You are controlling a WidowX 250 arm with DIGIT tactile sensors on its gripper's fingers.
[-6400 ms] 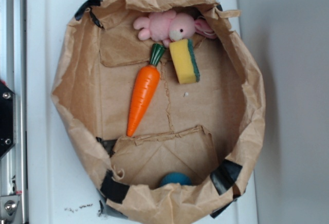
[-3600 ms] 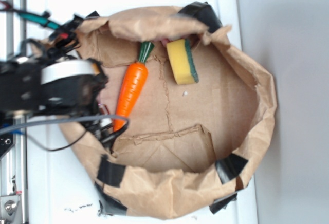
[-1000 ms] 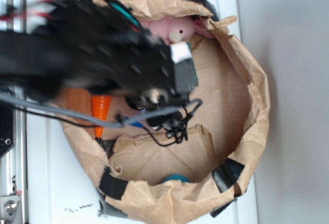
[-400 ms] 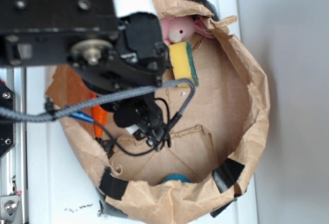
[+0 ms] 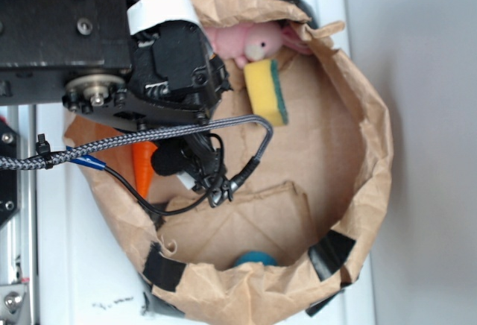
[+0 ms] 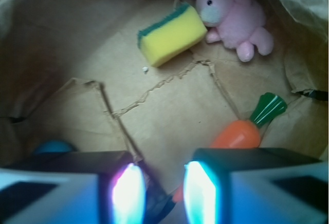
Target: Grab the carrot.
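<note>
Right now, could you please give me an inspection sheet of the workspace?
Surface: brown paper bag standing open, black tape at its rim, on a white top.
Job's things: carrot lies on the bag floor, partly hidden by the tool's right finger.
Clutter: sponge, pink bunny, blue ball.
Tool: open, holding nothing, above the bag floor beside the carrot.
Cables: braided cable and black wires hang over the bag.
Surroundings: metal rail at the left; grey wall to the right.

In the exterior view the arm (image 5: 112, 49) covers most of the carrot (image 5: 143, 167). In the wrist view the tool (image 6: 159, 193) hides its middle, and the frame's lower edge cuts the tool's fingers (image 6: 203, 196). The blue ball (image 5: 253, 259) is half hidden behind the bag's rim (image 5: 246, 288).
</note>
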